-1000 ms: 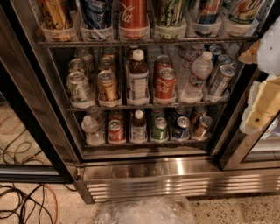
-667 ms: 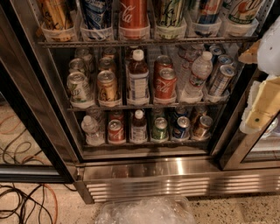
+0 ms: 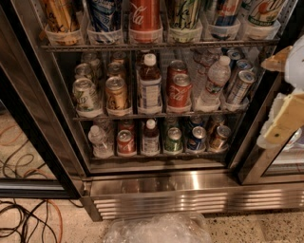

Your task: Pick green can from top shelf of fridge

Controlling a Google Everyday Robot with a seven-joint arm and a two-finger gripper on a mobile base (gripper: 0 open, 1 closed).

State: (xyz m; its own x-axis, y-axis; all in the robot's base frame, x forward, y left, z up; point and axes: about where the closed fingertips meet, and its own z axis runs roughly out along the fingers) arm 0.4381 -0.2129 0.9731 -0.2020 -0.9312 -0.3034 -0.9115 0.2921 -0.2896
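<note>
The fridge (image 3: 156,187) stands open in front of me. The top shelf (image 3: 156,46) runs along the top of the view, with a row of translucent white cup holders. The green can (image 3: 184,13) stands in the fourth holder from the left, just right of a red Coca-Cola can (image 3: 145,14). Only its lower part shows and its lid is cut off. My gripper (image 3: 282,92) hangs at the right edge, outside the fridge by the door frame. It is lower than the top shelf and well right of the green can. Its fingers are apart and hold nothing.
Two lower wire racks (image 3: 156,114) hold short cans and bottles. A dark-framed glass door (image 3: 33,123) stands open at left. Cables (image 3: 28,218) lie on the floor at lower left. A crumpled clear plastic bag (image 3: 156,230) lies before the ribbed steel base.
</note>
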